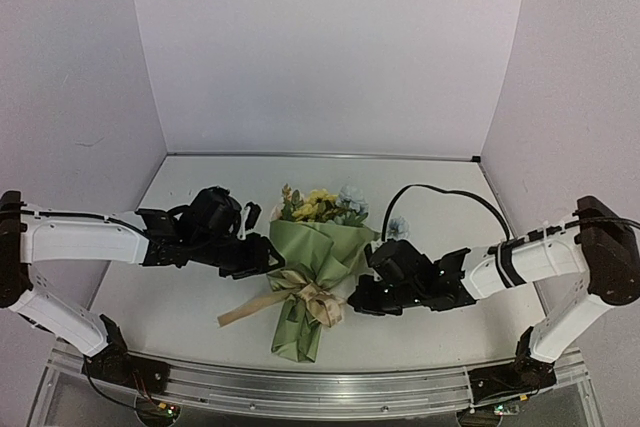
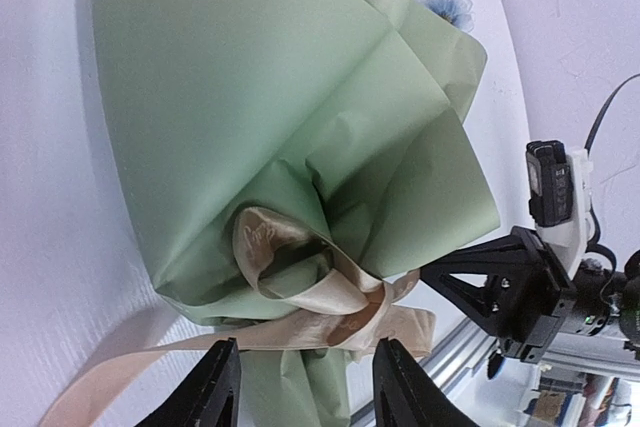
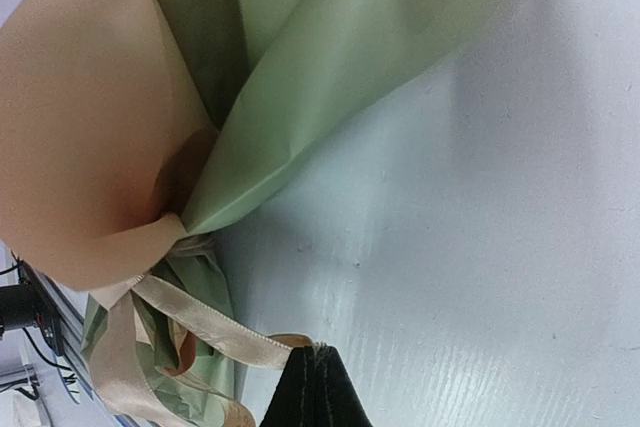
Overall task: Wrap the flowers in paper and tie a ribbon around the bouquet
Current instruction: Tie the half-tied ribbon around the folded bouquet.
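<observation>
The bouquet lies in the middle of the table, a cone of olive-green paper [image 1: 315, 247] with the yellow and pale blue flowers [image 1: 322, 205] at its far end. The tan ribbon [image 1: 310, 297] is knotted round its narrow waist, with one tail trailing left. My left gripper [image 1: 262, 255] stands open at the bouquet's left; in the left wrist view its fingertips [image 2: 215, 387] straddle the ribbon's [image 2: 300, 287] knot without pinching it. My right gripper [image 3: 318, 352] is shut on a ribbon [image 3: 200, 322] end at the bouquet's right [image 1: 358, 299]. The paper's tan face [image 3: 80, 117] shows in the right wrist view.
One pale blue bloom [image 1: 397, 227] sticks out at the bouquet's right. A black cable [image 1: 450, 192] arcs over the table behind the right arm. An aluminium rail [image 1: 320, 387] runs along the near edge. White walls close in the table on three sides.
</observation>
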`<state>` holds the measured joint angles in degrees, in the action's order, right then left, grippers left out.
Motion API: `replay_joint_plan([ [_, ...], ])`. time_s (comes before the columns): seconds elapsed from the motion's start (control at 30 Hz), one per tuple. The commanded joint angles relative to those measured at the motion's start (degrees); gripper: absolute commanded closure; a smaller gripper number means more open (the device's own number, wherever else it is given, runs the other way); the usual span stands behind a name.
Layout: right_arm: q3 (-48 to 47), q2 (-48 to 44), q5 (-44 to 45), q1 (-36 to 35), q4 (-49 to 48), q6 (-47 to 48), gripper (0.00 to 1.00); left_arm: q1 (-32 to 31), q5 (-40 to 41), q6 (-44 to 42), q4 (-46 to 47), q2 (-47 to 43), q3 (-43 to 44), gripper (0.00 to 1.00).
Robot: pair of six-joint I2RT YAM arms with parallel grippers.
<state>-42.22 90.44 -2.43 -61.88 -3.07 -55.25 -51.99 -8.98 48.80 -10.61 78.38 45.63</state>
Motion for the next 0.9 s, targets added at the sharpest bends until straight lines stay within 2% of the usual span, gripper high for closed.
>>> replay_joint_plan([
  [0.0,0.7,-2.7,2.4,-0.6,1.2,0.9,1.00,0.8,-5.7,5.5,3.4,1.4,0.1,0.51],
  [0.23,-0.1,-3.0,2.4,-0.7,1.4,1.9,1.00,0.8,-9.2,13.1,7.0,6.0,-0.1,0.49],
  [0.5,0.3,-3.6,4.0,-0.9,1.4,2.3,1.00,0.7,-7.6,13.2,4.7,11.9,4.8,0.50],
  [0.87,1.0,-4.2,4.7,-1.0,1.4,2.4,1.00,-0.6,-7.0,12.3,3.7,13.8,8.6,0.59],
])
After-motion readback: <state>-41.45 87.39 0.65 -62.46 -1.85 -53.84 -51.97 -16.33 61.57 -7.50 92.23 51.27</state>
